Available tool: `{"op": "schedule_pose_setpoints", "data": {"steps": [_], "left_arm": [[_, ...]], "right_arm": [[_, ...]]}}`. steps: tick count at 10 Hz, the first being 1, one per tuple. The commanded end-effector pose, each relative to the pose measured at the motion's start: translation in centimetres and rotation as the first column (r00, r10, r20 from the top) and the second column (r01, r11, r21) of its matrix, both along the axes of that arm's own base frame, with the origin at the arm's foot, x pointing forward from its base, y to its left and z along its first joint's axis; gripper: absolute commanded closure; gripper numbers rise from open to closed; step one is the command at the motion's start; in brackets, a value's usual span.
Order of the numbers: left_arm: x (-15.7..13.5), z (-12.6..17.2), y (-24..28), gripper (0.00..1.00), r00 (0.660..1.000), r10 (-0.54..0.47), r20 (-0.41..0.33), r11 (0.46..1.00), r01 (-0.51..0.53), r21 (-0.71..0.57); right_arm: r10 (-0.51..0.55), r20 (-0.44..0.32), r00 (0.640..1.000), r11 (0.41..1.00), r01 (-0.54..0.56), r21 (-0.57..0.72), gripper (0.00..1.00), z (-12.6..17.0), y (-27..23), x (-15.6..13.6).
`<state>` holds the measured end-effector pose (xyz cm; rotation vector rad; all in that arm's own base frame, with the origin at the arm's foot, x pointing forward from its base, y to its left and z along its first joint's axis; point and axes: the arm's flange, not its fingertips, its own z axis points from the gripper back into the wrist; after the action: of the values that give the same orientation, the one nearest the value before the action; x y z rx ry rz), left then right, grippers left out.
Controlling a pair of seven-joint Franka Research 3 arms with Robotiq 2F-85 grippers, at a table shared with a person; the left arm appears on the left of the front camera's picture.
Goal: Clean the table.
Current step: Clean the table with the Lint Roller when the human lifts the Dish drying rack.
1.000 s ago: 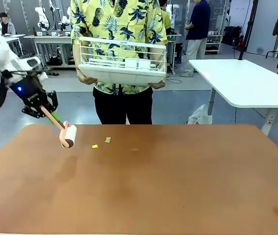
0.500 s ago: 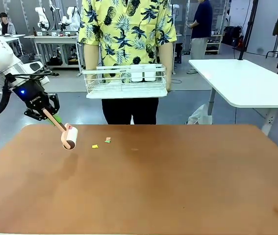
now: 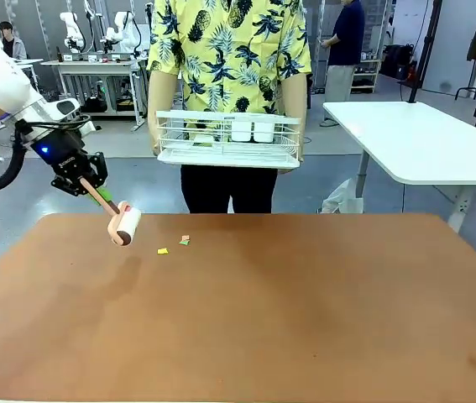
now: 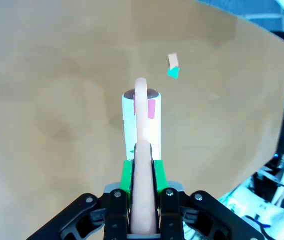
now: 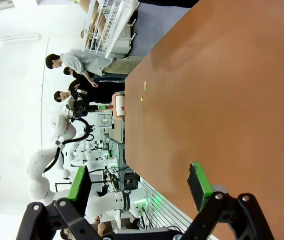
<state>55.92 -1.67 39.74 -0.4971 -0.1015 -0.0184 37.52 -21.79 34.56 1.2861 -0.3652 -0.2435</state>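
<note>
My left gripper (image 3: 91,190) is shut on the pinkish handle of a lint roller (image 3: 125,225), whose white head hovers just above the far left part of the reddish-brown table (image 3: 288,319). Two small paper scraps, one yellow (image 3: 163,250) and one green-orange (image 3: 185,241), lie just right of the roller. In the left wrist view the gripper (image 4: 143,182) clamps the handle, the roller (image 4: 142,120) points toward the scraps (image 4: 173,67), and a pink bit sticks to the roll. My right gripper (image 5: 137,186) is open over the table (image 5: 222,100), with nothing between its fingers.
A person in a yellow patterned shirt stands at the far edge, holding a white wire rack (image 3: 227,138) with two white cups at waist height. A white-topped table (image 3: 422,143) stands to the far right. Other people and benches are in the background.
My left gripper has carried the roller a little right. The person has levelled the rack, lowered it and shifted it to the right.
</note>
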Motion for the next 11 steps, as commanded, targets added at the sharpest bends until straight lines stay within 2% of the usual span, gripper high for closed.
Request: {"op": "schedule_pose_setpoints", "data": {"steps": [1, 4, 7, 10, 11], "left_arm": [[4.1, -1.6, 0.8, 0.79, 0.999, -0.018, -0.026, 0.999, 0.017, -0.048], [5.2, -4.2, 1.0, 0.79, 0.997, -0.027, -0.077, 0.993, 0.018, -0.119], [5.9, -6.7, 2.5, 0.79, 0.997, -0.003, -0.075, 0.99, -0.007, -0.137], [6.5, -9.1, 3.4, 0.79, 0.997, 0.005, -0.073, 0.976, -0.021, -0.217], [6.6, -10.0, 3.5, 0.79, 0.996, 0.055, -0.063, 0.981, -0.066, -0.181]], "right_arm": [[-0.014, 0.004, 1.0, 1.0, 0.014, -0.004, 0.0, 0.2, 0.5, -0.4], [-0.014, 0.004, 1.0, 1.0, 0.014, -0.004, 0.0, 0.2, 0.5, -0.4], [-0.014, 0.004, 1.0, 1.0, 0.014, -0.004, 0.0, 0.2, 0.5, -0.4], [-0.014, 0.004, 1.0, 1.0, 0.014, -0.004, 0.0, 0.2, 0.5, -0.4], [-0.014, 0.004, 1.0, 1.0, 0.014, -0.004, 0.0, 0.2, 0.5, -0.4]]}}
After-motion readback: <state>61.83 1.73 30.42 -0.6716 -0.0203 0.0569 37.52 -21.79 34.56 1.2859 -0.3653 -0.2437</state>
